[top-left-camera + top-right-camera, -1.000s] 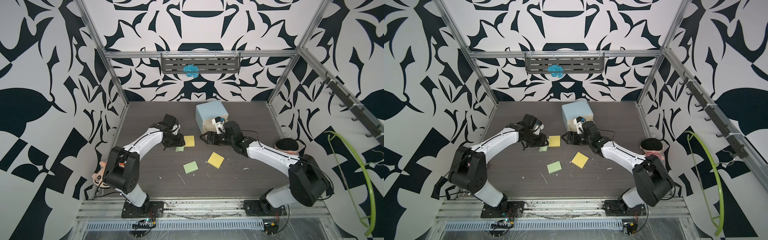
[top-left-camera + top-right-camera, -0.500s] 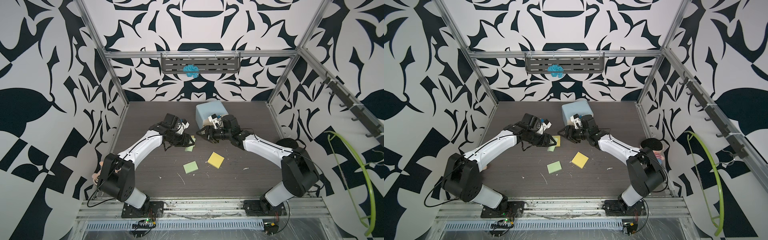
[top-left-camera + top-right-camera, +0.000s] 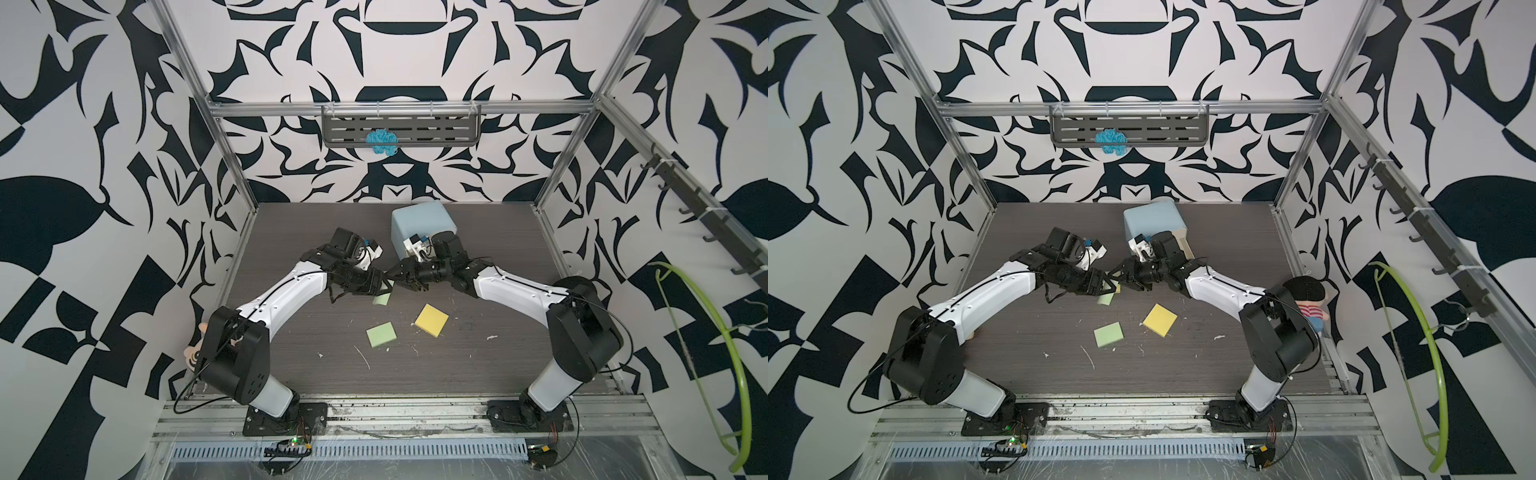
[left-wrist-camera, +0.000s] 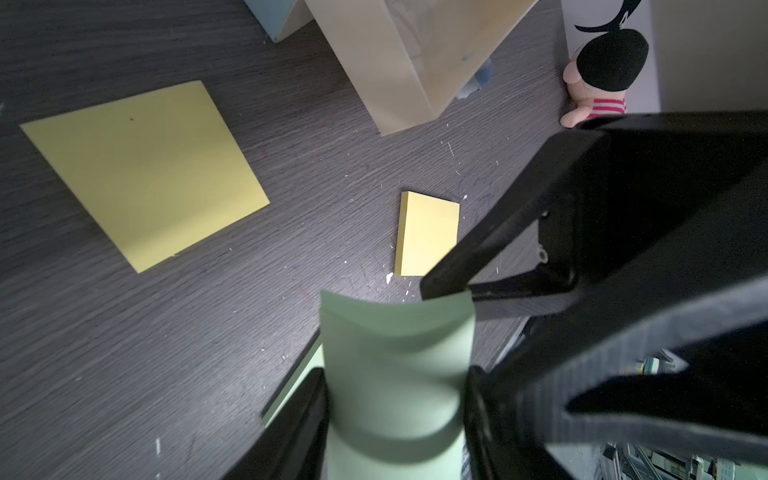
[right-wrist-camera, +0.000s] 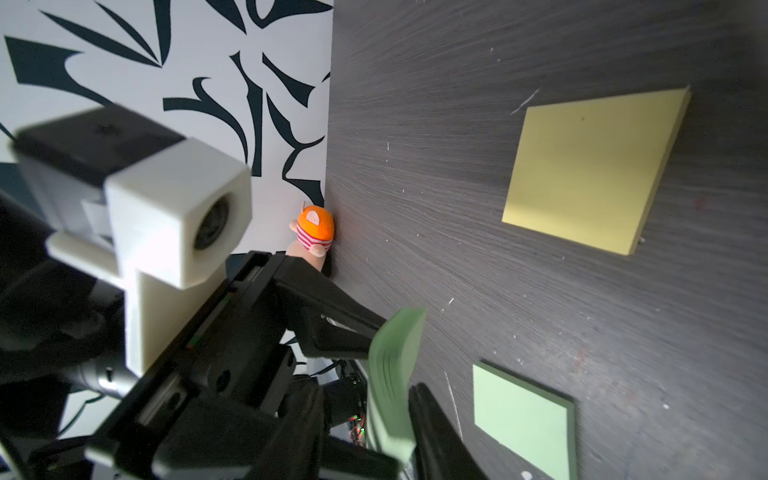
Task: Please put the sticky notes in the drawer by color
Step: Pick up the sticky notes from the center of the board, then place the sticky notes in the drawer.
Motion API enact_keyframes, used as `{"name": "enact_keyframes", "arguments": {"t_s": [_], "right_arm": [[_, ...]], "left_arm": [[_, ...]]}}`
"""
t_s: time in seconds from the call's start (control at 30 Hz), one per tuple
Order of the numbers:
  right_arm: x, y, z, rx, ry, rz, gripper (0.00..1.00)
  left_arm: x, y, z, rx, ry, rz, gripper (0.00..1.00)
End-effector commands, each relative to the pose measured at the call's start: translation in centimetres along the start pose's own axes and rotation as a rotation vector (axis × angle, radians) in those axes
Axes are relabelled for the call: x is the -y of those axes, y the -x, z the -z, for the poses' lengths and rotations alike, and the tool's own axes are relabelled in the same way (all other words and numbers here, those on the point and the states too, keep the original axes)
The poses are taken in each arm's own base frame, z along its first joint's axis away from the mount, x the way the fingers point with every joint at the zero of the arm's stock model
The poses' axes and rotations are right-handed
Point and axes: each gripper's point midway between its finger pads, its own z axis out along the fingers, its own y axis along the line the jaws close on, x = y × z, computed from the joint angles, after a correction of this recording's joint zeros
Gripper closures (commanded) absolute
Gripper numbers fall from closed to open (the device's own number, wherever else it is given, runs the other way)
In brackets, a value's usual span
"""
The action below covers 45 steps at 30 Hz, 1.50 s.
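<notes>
Mid-table, two arms meet over one green pad point(image 4: 395, 365), held clear of the table point(image 3: 457, 374). The left gripper point(image 3: 381, 283) pinches the pad by one end, its sheets bowed. The right gripper point(image 3: 398, 277) has its jaws standing narrow about the pad's other end; whether they press it cannot be told. Just beneath the meeting point a yellow pad point(image 4: 145, 174) lies flat on the wood. Nearer, a second green pad point(image 3: 380, 336) and a second yellow pad point(image 3: 432, 320) lie side by side, not touching. The pale blue drawer chest point(image 3: 422, 222) stands at the far middle, just beyond the right gripper, with one cream drawer point(image 4: 407, 62) pulled open.
</notes>
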Motion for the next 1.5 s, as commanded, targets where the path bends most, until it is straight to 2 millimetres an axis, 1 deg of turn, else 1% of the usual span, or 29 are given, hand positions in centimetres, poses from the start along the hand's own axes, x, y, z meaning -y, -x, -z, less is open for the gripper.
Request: {"name": "enact_keyframes", "arguments": {"t_s": [0.0, 0.17, 0.23, 0.37, 0.4, 0.47, 0.53, 0.57, 0.67, 0.73, 0.8, 0.83, 0.87, 0.93, 1.0, 1.07, 1.1, 1.17, 1.3, 1.47], "right_arm": [[-2.4, 0.6, 0.4, 0.009, 0.044, 0.049, 0.71], [-2.1, 0.4, 0.5, 0.009, 0.026, 0.051, 0.83], [-1.9, 0.4, 0.5, 0.009, 0.017, 0.055, 0.91], [-1.8, 0.5, 0.7, 0.019, 0.002, 0.062, 0.98], [-1.7, 0.5, 0.8, 0.023, -0.002, 0.066, 1.00], [-1.6, 0.7, 1.2, 0.040, -0.017, 0.072, 1.00], [-1.3, 1.2, 1.9, 0.076, -0.040, 0.075, 1.00], [-1.0, 1.5, 2.4, 0.095, -0.053, 0.070, 1.00], [-0.4, 2.7, 4.5, 0.171, -0.078, 0.061, 1.00], [0.3, 3.7, 6.4, 0.243, -0.102, 0.048, 1.00], [1.2, 4.7, 8.3, 0.320, -0.132, 0.031, 1.00], [1.8, 5.2, 9.3, 0.363, -0.153, 0.014, 1.00], [2.3, 5.7, 10.2, 0.399, -0.168, 0.000, 1.00], [3.5, 6.8, 11.9, 0.484, -0.202, -0.029, 1.00], [4.0, 7.7, 12.8, 0.541, -0.216, -0.030, 1.00], [4.3, 8.8, 13.1, 0.577, -0.233, -0.010, 1.00], [4.5, 9.5, 13.2, 0.599, -0.242, -0.009, 1.00], [4.9, 10.6, 13.2, 0.637, -0.241, -0.009, 1.00], [5.6, 12.3, 12.5, 0.678, -0.222, -0.033, 1.00], [6.4, 12.8, 11.8, 0.684, -0.214, -0.062, 1.00]], "left_arm": [[0.6, 0.4, 0.2, 0.008, -0.018, -0.032, 0.45], [0.3, 0.4, 0.1, 0.003, -0.005, -0.028, 0.45], [0.2, 0.4, 0.1, 0.004, 0.000, -0.029, 0.45], [0.1, 0.4, 0.1, 0.007, 0.008, -0.031, 0.44], [0.2, 0.5, 0.2, 0.012, 0.009, -0.035, 0.42], [0.4, 0.7, 0.5, 0.031, 0.005, -0.049, 0.29], [0.8, 1.1, 1.1, 0.070, 0.002, -0.076, 0.07], [1.1, 1.4, 1.4, 0.095, -0.001, -0.094, 0.00], [1.8, 2.3, 2.8, 0.200, 0.000, -0.160, 0.01], [2.2, 3.0, 3.6, 0.291, 0.001, -0.217, 0.01], [3.0, 3.3, 4.2, 0.365, -0.021, -0.287, 0.01], [3.2, 3.2, 4.0, 0.386, -0.030, -0.320, 0.01], [4.1, 3.2, 4.8, 0.428, -0.045, -0.366, 0.01], [4.7, 2.9, 4.5, 0.452, -0.084, -0.436, 0.01], [4.6, 2.7, 3.8, 0.455, -0.109, -0.464, 0.01], [4.1, 2.6, 2.8, 0.439, -0.112, -0.457, 0.01], [3.7, 2.4, 1.9, 0.411, -0.125, -0.452, 0.01], [3.8, 2.2, 1.1, 0.386, -0.154, -0.462, 0.01], [3.6, 2.1, 0.6, 0.372, -0.160, -0.460, 0.01], [3.2, 1.9, 0.4, 0.366, -0.142, -0.476, 0.01]]}}
